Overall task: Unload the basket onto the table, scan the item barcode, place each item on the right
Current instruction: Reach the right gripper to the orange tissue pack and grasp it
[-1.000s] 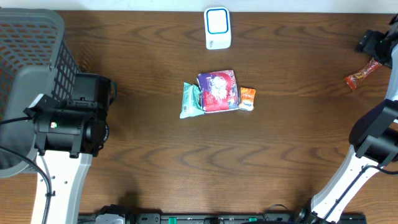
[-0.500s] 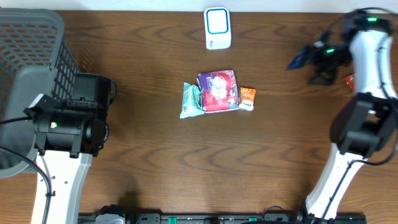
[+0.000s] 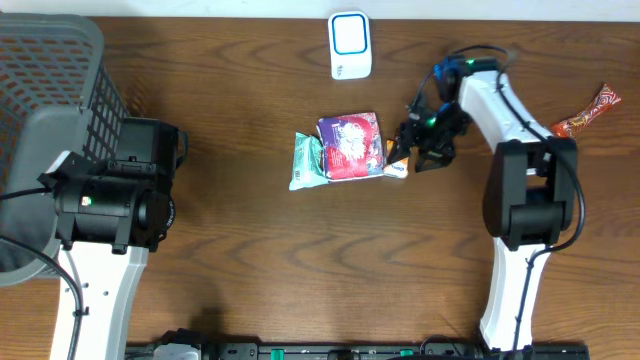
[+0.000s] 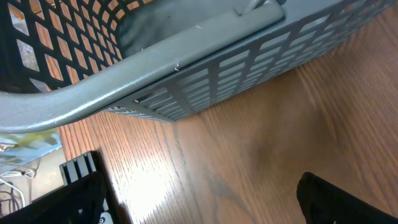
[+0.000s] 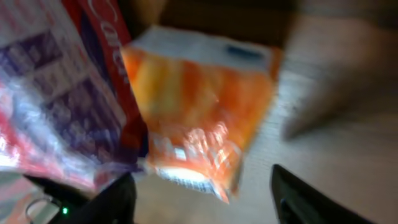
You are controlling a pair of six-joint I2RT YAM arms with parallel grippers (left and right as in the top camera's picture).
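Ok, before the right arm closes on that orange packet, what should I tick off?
1. Right gripper straddles orange packet: ok.
2. Grip closed: not ok, jaws apart.
3. Purple packet clear of jaws: cannot tell, it touches the orange one.
4. Barcode facing up: cannot tell, blurred.
5. Scanner unobstructed: ok.
6. Left gripper out of the way beside basket: ok, open.

Robot lab bench, set up like shop checkout counter. Signs of lab: left arm [image 3: 110, 205] and right arm [image 3: 527, 190] standing at front edge of dark wooden table [image 3: 250, 260]; cable strip [image 3: 350, 352] along that edge. Signs of shop: grey mesh basket [image 3: 60, 30] at left, pile of snack packets [image 3: 350, 145] in middle, white-and-blue box [image 3: 350, 45] at far edge, possibly barcode scanner, too small to be sure.
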